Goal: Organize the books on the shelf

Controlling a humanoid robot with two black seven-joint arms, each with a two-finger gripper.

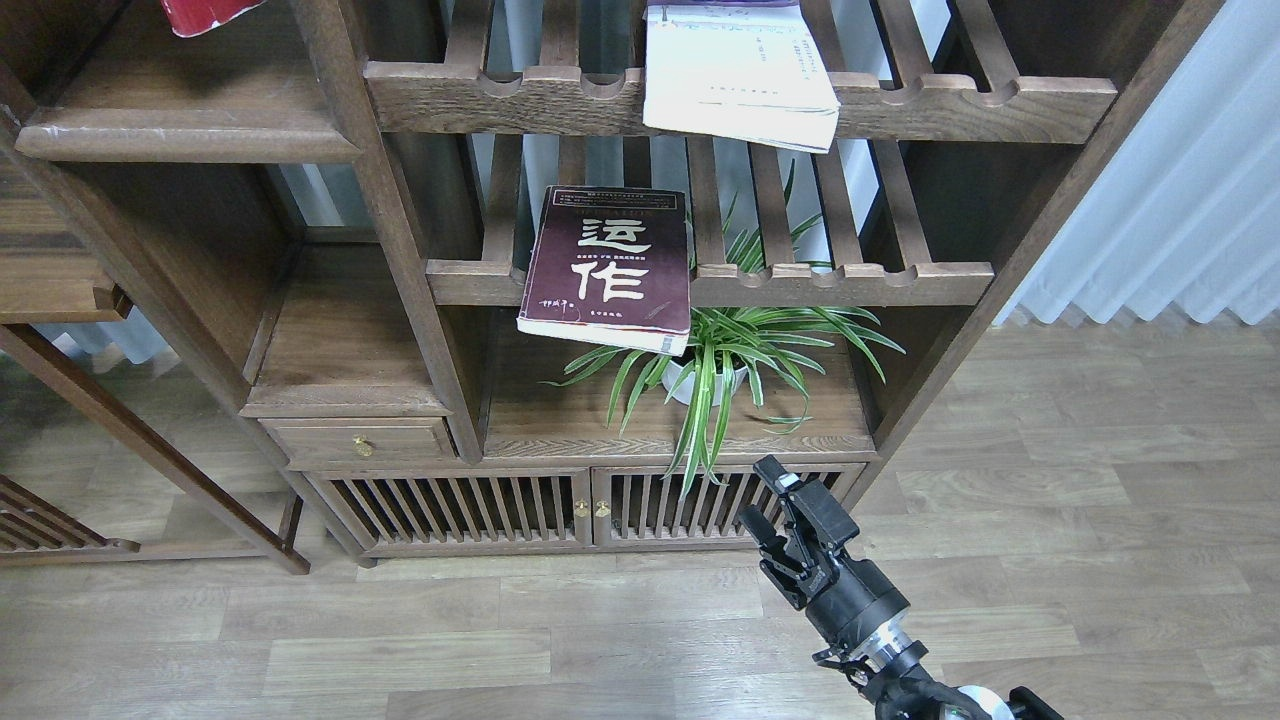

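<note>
Right gripper (764, 500), fingers apart and empty, low before the cabinet; maroon book (607, 269) overhangs a slatted rack (830, 284) above a plant (722, 352).

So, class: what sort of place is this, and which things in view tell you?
Probably a home living room or study: a dark wooden bookcase holding books such as the maroon book, a potted plant, wood-look flooring and a white curtain.

You have three books above the one claw (771, 500) in sight: a maroon book (606, 270), a white book (738, 72), a red book (205, 14). One potted plant (722, 350), two slatted racks.
</note>
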